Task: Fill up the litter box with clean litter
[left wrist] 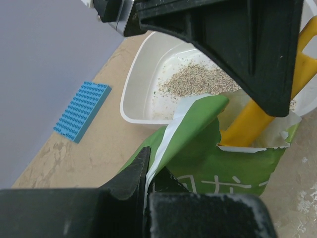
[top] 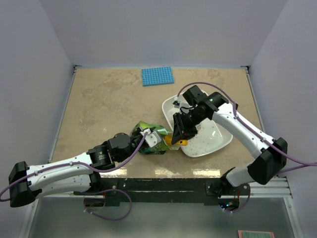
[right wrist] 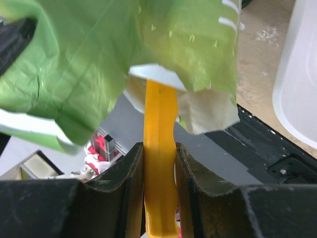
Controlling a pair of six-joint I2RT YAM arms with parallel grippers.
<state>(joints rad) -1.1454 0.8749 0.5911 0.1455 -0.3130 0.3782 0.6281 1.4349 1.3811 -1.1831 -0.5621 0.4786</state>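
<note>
- Beige-grey clean litter [left wrist: 198, 79] is lying in the white shallow plastic litter box [left wrist: 132, 94].
- Left end effector [left wrist: 147, 171] is pinching the crinkly green foil bag [left wrist: 198, 134].
- Right end effector [right wrist: 159, 154] is clamping the orange plastic scoop [right wrist: 159, 114].

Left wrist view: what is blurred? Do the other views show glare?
Left wrist view: near fingers blurred, clean litter sharp. Right wrist view: orange scoop sharp, no strong glare. Top view: bright reflections at the table's near edge.

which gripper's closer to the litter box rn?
Right. The right gripper hangs over the rim of the litter box, shut on the yellow scoop; the left gripper sits outside it, pinching the green bag.
</note>
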